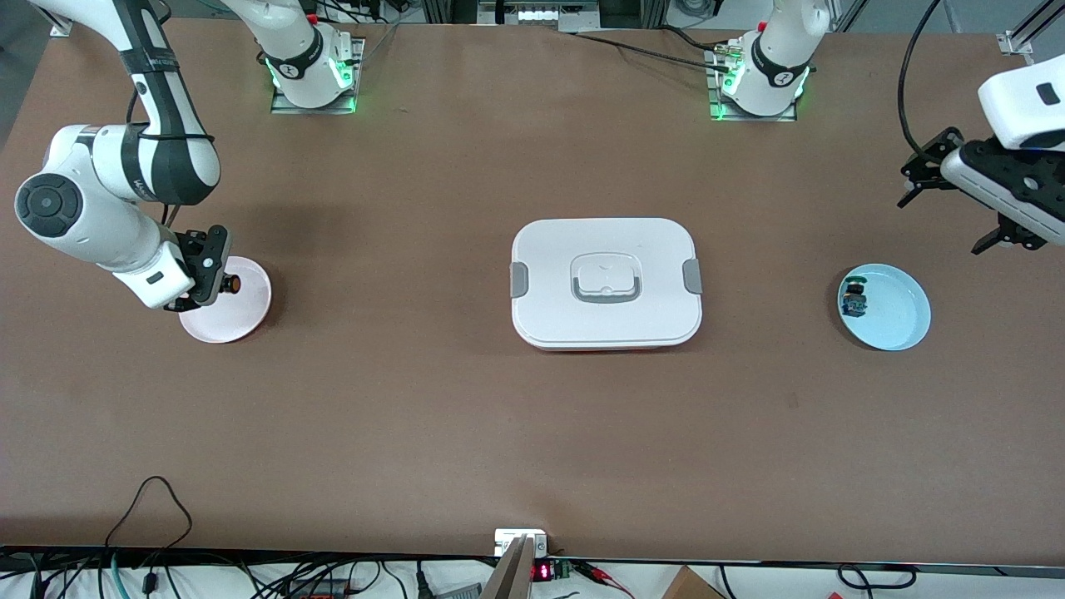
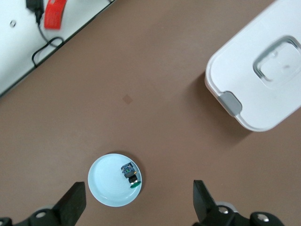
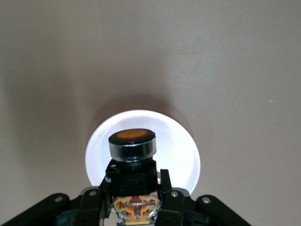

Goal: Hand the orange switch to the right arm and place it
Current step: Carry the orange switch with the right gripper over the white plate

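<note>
Orange switch [image 3: 132, 155] clamped in right gripper [image 1: 218, 281], held over the pink plate [image 1: 245, 320].
We see the fingers shut tight on its black body, orange cap pointing away from the wrist. Left gripper [image 2: 138, 207] waits w/ jaws wide apart, holding nothing, above the table near the blue plate [image 1: 903, 320], which holds a blue-green switch [image 1: 854, 299]. White lidded box [image 1: 606, 283] sits mid-table btw the plates.

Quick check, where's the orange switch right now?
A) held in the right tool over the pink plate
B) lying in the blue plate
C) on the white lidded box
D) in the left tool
A: the right tool grips the orange switch above the pink plate.
</note>
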